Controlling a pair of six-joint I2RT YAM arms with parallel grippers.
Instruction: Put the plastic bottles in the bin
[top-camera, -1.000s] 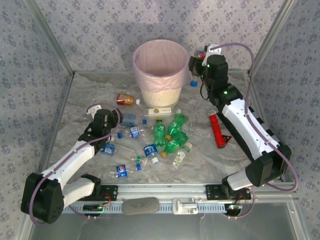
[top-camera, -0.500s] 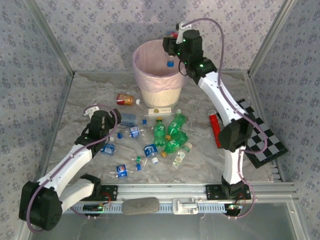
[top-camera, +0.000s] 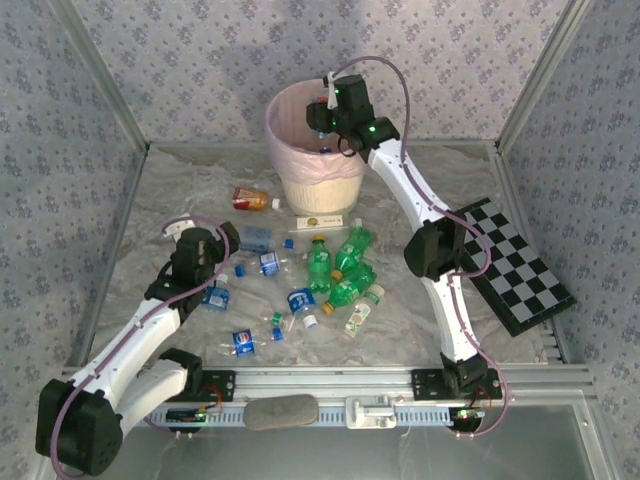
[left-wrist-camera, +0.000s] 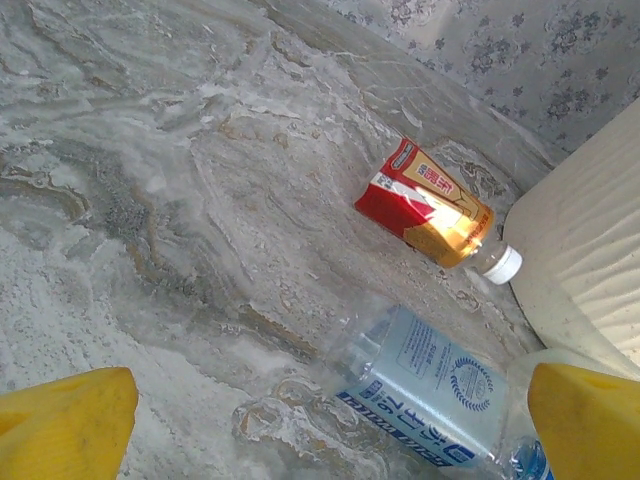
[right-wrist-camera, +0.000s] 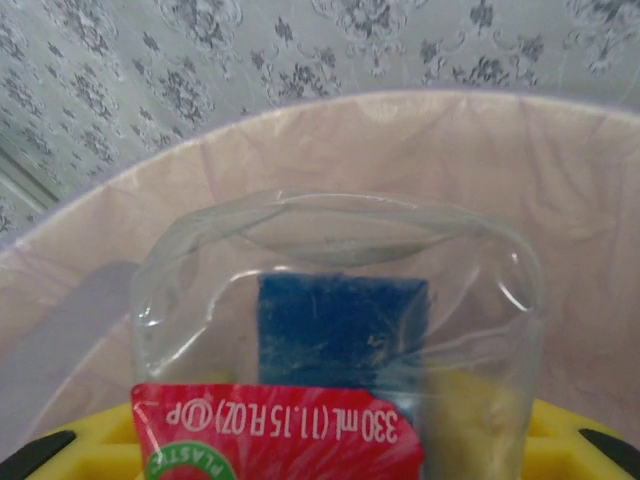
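Ana: Where was the left claw (top-camera: 228, 240)?

Ben: It hung low over the bench (top-camera: 150, 200), spread wide and holding nothing. A clear blue-labelled bottle (left-wrist-camera: 420, 400) lay just under it, and an orange-red bottle (left-wrist-camera: 430, 205) lay beyond that, near the bin (left-wrist-camera: 590, 260).

Ana: And the middle?

Ben: The green bottles (top-camera: 345, 265) and more clear ones lay scattered on the bench in front of the bin.

Ana: And the right claw (top-camera: 325, 125)?

Ben: It was over the bin's mouth, closed on a clear red-labelled bottle (right-wrist-camera: 335, 300).

Bottom edge cuts off the clear bottle (right-wrist-camera: 335, 250) and its red label (right-wrist-camera: 280, 435)
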